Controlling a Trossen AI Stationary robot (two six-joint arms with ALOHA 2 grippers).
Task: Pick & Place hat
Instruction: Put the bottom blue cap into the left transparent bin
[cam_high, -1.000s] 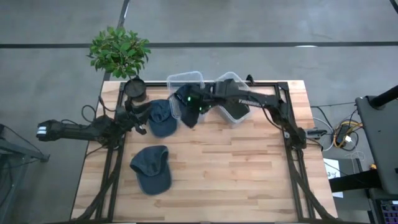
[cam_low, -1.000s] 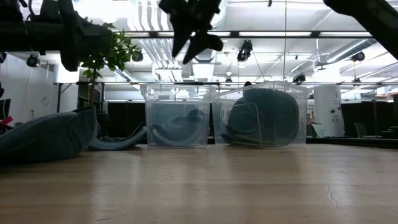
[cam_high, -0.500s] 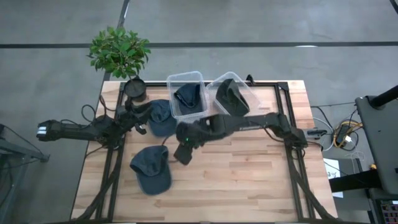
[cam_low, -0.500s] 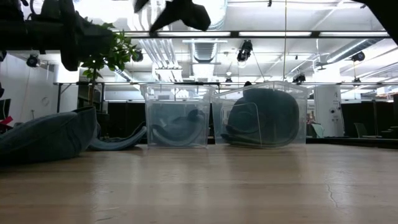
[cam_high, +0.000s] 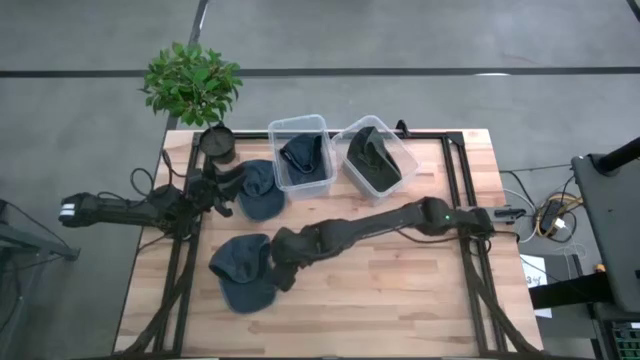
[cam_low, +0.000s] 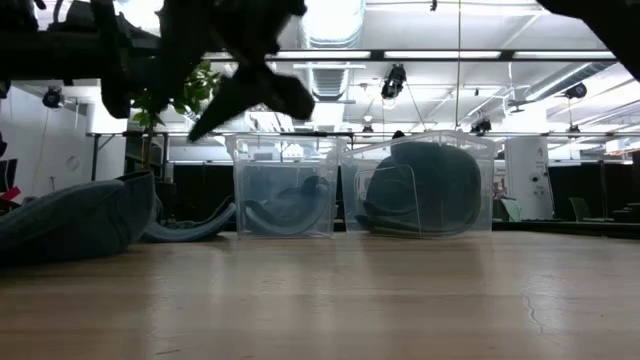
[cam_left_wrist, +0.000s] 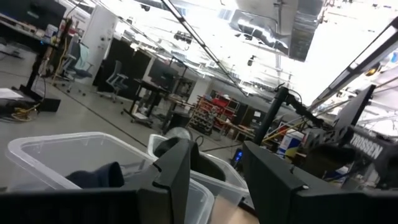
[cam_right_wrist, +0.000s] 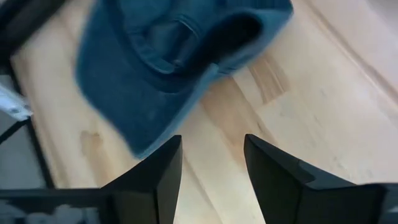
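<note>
Two blue caps lie on the wooden table. One cap (cam_high: 240, 270) rests near the left front, also seen in the right wrist view (cam_right_wrist: 161, 62). My right gripper (cam_high: 283, 262) hangs open just beside and above it (cam_right_wrist: 211, 168), touching nothing. A second cap (cam_high: 262, 190) lies by the left bin, next to my open left gripper (cam_high: 226, 186), which waits at the table's left side (cam_left_wrist: 217, 174). Two clear bins (cam_high: 302, 152) (cam_high: 376, 158) stand at the far edge, each with a dark cap inside.
A potted plant (cam_high: 192, 82) and a dark round pot (cam_high: 216, 143) stand at the far left corner. The bins (cam_low: 285, 185) (cam_low: 420, 185) line the far side. Bare wood (cam_high: 400, 290) stretches across the near and right parts of the table.
My right arm has swung from above the left bin toward the table's near left, coming down beside the cap that lies there. The left arm has kept still.
</note>
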